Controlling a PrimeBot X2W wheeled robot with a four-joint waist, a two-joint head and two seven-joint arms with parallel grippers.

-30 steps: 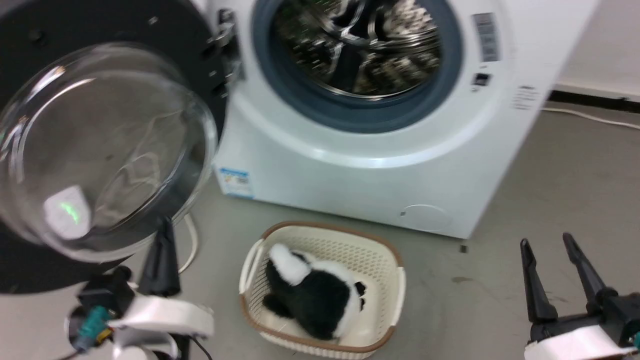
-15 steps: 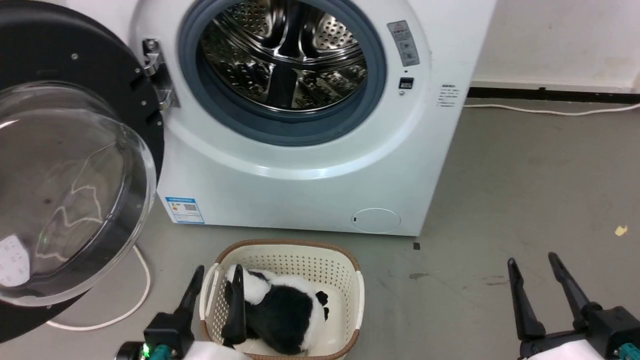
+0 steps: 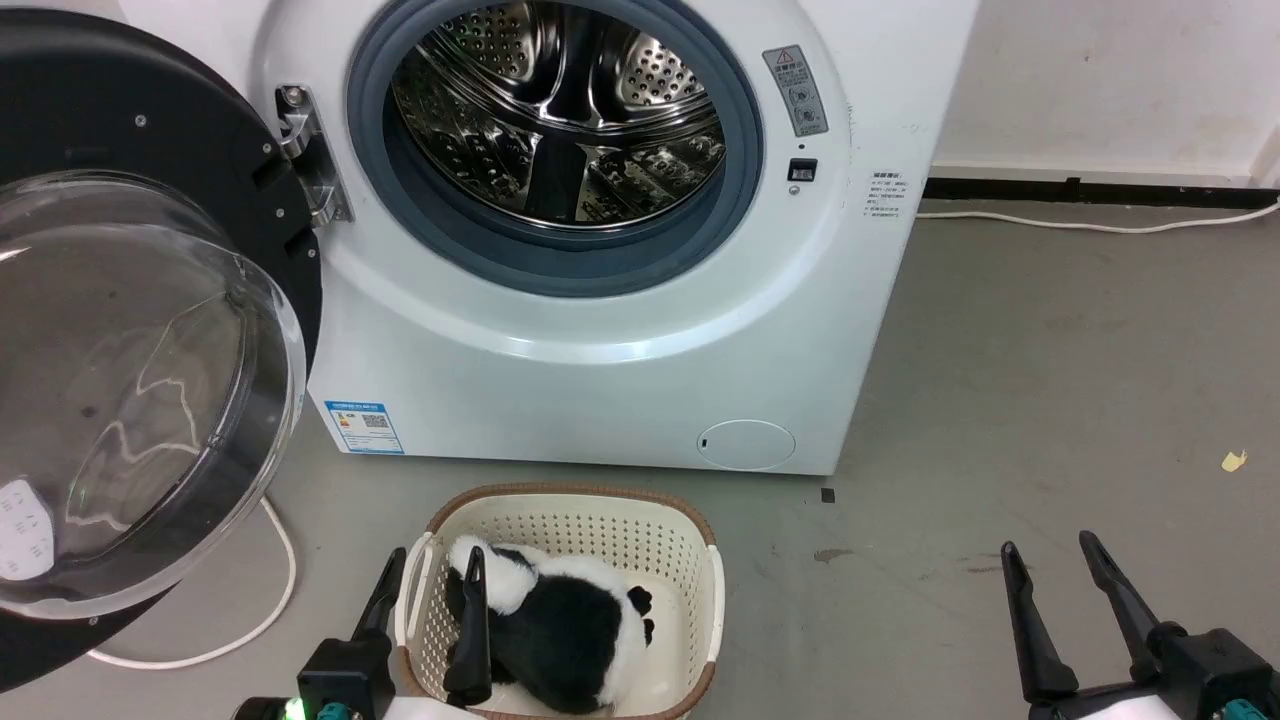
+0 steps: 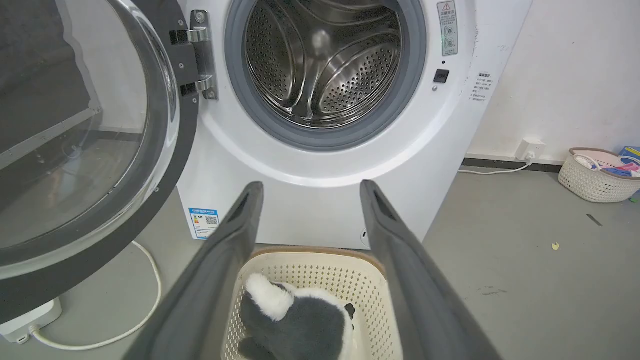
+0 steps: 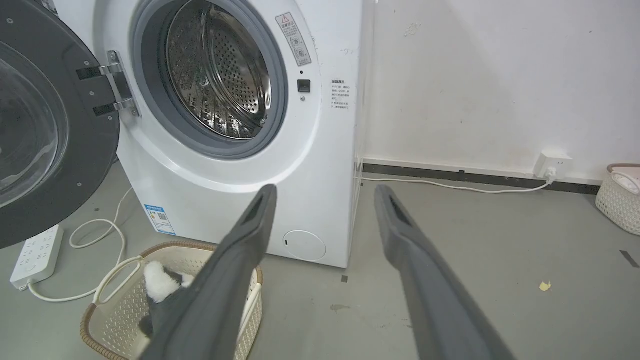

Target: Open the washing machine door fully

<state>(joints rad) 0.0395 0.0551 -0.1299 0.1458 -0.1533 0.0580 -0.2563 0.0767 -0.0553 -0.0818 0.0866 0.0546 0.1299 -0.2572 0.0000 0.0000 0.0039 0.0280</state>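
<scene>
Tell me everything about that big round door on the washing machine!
The washing machine door is a round glossy black ring with a bulging clear glass bowl in its middle. It stands wide open on the left, inner side facing out, held by a metal hinge on the white washing machine.

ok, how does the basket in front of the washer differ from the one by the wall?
The front basket holds a black-and-white plush toy; the wall basket holds mixed coloured items. The front basket stands before the washing machine; the wall basket sits off to the side, near the socket. Both are pale, perforated and on the floor.
</scene>
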